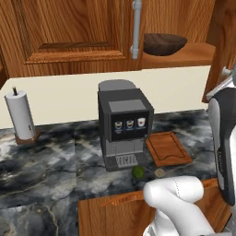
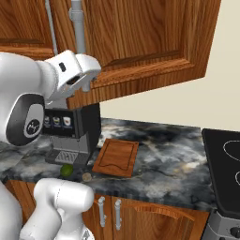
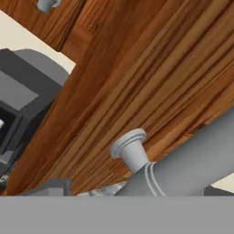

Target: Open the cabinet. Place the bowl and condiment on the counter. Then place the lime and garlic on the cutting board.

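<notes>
- Cabinet (image 1: 73, 32) up on wall w/ one door swung out toward me; I see the bowl (image 1: 163, 44) sitting on its shelf, right of the grey bar handle (image 1: 136, 27).
- Gripper (image 2: 86, 77) is up at the lower end of the open door's handle in right base view. Hand cam is jammed against door wood, handle bar (image 3: 192, 160) and its mount (image 3: 130, 148) right in front. Fingertips hidden – can't tell if jaws are spread or pinching.
- Coffee machine (image 1: 124, 124) stands on the counter (image 1: 55, 156), directly left of the cutting board (image 1: 168, 148) and touching or nearly so.
- Lime (image 1: 138, 172) and garlic (image 1: 160, 173) lie on the counter near its front edge, just in front of machine and board, not on the board.
- Paper towel roll (image 1: 19, 115) far left on the counter, well apart from the rest.
- Stove top (image 2: 225, 164) off to the right in right base view.
- My own arm's elbow blocks part of the lower cabinet front.
- Can't pick out the condiment.
</notes>
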Available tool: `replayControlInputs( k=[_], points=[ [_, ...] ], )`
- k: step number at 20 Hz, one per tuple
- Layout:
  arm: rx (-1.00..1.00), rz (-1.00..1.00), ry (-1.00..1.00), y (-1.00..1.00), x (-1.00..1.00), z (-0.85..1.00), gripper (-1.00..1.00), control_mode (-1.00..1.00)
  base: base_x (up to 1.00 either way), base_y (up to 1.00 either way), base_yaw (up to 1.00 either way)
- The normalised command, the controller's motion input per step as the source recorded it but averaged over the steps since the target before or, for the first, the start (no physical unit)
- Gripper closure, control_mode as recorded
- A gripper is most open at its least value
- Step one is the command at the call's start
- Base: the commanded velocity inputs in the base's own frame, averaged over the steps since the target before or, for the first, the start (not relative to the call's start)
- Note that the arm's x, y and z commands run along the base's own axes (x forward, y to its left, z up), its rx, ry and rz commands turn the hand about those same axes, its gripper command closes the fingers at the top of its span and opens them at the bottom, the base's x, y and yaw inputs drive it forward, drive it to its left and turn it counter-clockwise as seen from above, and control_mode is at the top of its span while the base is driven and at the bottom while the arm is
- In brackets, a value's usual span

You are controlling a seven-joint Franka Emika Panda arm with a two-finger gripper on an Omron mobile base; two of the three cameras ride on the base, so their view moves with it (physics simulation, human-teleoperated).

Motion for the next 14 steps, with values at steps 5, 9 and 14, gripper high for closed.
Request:
replayControlInputs(
  k=[5,9,14],
  points=[
    [-0.14,-0.28,0.15,0.41,-1.00,0.03,-1.00,-1.00,0.00,0.00,0.00],
    [-0.03,-0.28,0.14,0.09,-1.00,-0.01,-1.00,-1.00,0.00,0.00,0.00],
    [-0.03,-0.20,0.01,-0.08,-1.00,-0.20,-1.00,-1.00,0.00,0.00,0.00]
  ],
)
